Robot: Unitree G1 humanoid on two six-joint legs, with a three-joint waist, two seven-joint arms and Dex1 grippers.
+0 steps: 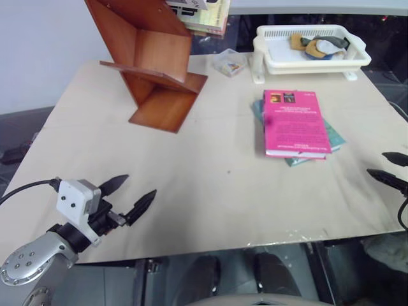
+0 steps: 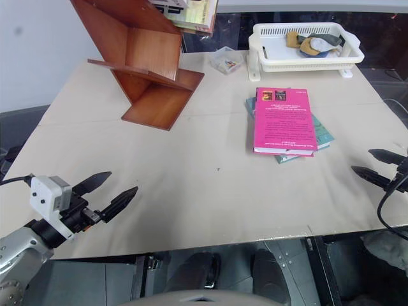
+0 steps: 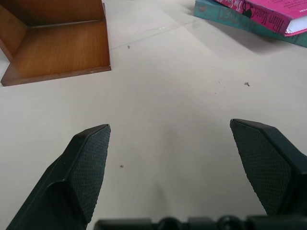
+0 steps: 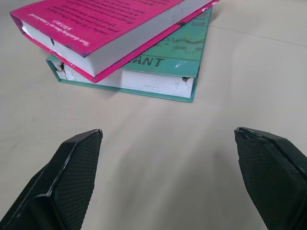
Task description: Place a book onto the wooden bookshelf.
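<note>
The magenta-pink book (image 1: 293, 123) lies flat on top of a teal-green book (image 1: 334, 137) at the table's right middle; its white page edges (image 4: 129, 43) face the right wrist camera. The wooden bookshelf (image 1: 153, 64), a reddish-brown zigzag of slanted boards, stands at the far left of the table. My right gripper (image 1: 389, 169) hovers open near the table's right edge, a short way right of and nearer than the books, empty. Over the near left corner my left gripper (image 1: 134, 193) is open and empty, far from both books and shelf (image 3: 53, 48).
A white slatted tray (image 1: 274, 48) holding small items sits at the back right. A small clear box (image 1: 229, 64) lies between tray and shelf. Pale yellowish books (image 1: 207, 16) rest on the shelf's top. The table's front edge (image 1: 255, 245) runs just nearer than my grippers.
</note>
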